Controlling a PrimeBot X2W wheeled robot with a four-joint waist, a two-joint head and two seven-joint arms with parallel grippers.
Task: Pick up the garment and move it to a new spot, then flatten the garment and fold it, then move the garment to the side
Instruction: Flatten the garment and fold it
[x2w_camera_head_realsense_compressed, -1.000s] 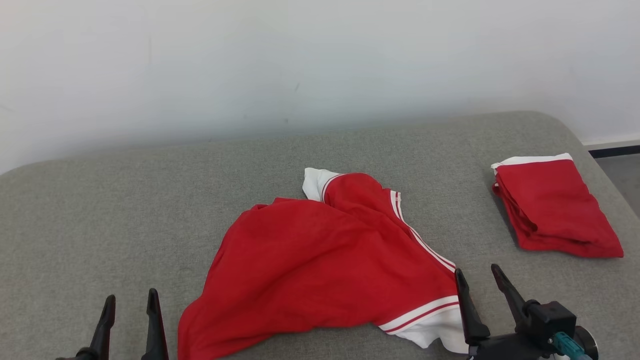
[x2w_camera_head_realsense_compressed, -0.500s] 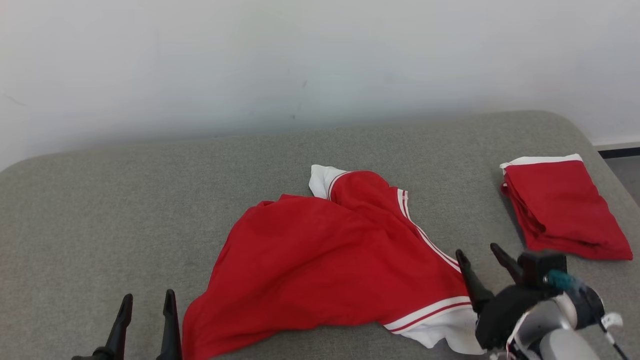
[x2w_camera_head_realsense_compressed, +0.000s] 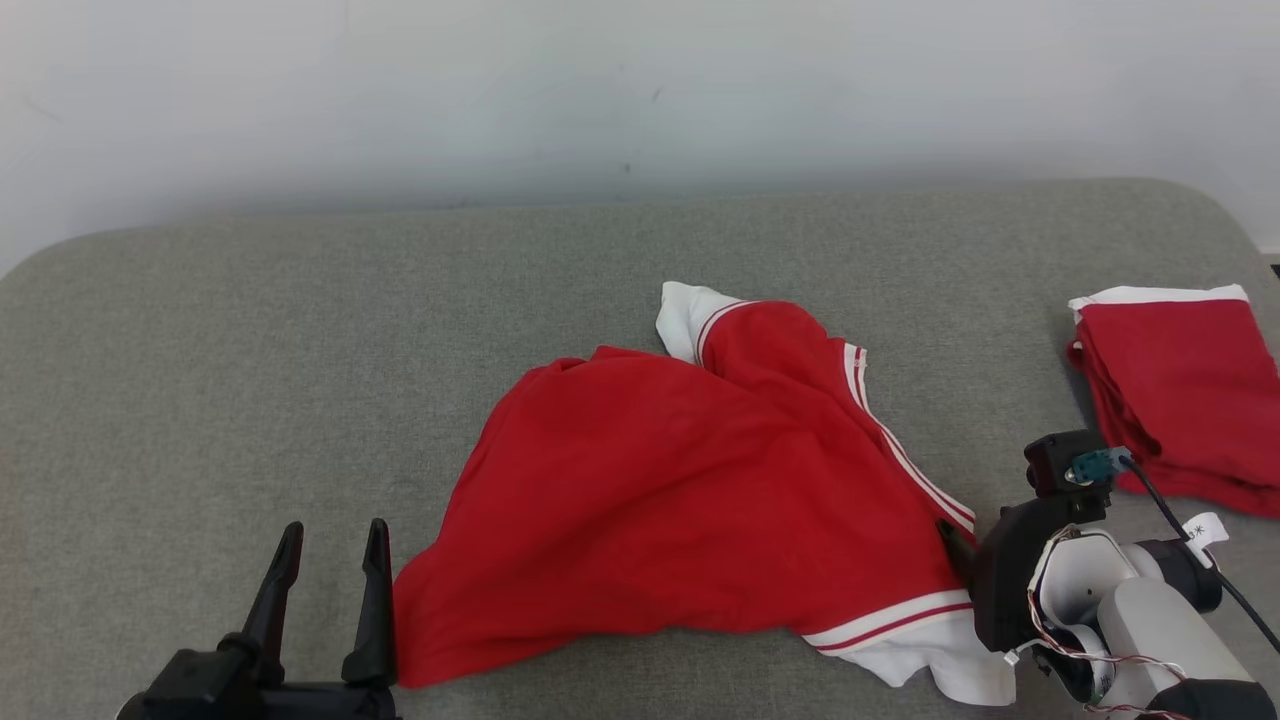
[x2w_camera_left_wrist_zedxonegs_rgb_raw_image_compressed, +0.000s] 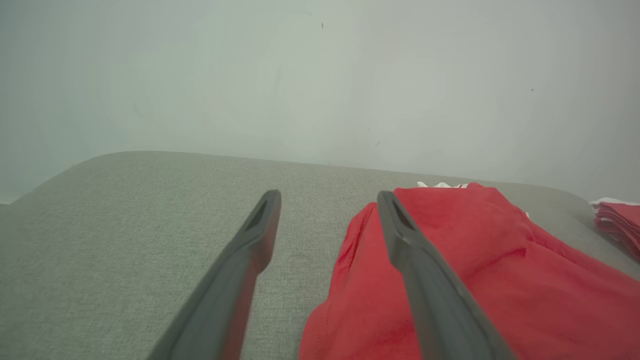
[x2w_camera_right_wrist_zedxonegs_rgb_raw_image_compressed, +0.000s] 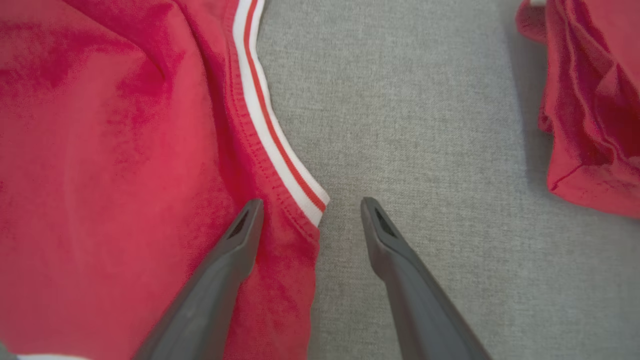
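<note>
The garment (x2w_camera_head_realsense_compressed: 680, 500) is red with white, red-striped trim and lies crumpled in the middle of the grey cushion (x2w_camera_head_realsense_compressed: 250, 350). My left gripper (x2w_camera_head_realsense_compressed: 334, 530) is open at the lower left, just beside the garment's left hem. In the left wrist view the garment (x2w_camera_left_wrist_zedxonegs_rgb_raw_image_compressed: 475, 280) lies under and right of the right finger of my left gripper (x2w_camera_left_wrist_zedxonegs_rgb_raw_image_compressed: 328, 197). My right gripper (x2w_camera_head_realsense_compressed: 958, 545) points down at the garment's right edge. Seen from the right wrist, my right gripper (x2w_camera_right_wrist_zedxonegs_rgb_raw_image_compressed: 311, 202) is open and straddles the striped hem of the garment (x2w_camera_right_wrist_zedxonegs_rgb_raw_image_compressed: 115, 150), one finger over red cloth, the other over bare cushion.
A second red garment (x2w_camera_head_realsense_compressed: 1180, 390), folded, lies at the cushion's right edge and also shows as the folded garment (x2w_camera_right_wrist_zedxonegs_rgb_raw_image_compressed: 590, 100) in the right wrist view. A pale wall (x2w_camera_head_realsense_compressed: 600, 90) rises behind the cushion. Bare cushion lies to the left and far side.
The head camera has shifted. My right gripper has tipped from nearly level to slanting down over the garment's right hem. My left gripper has come closer to the left hem. Both stay open.
</note>
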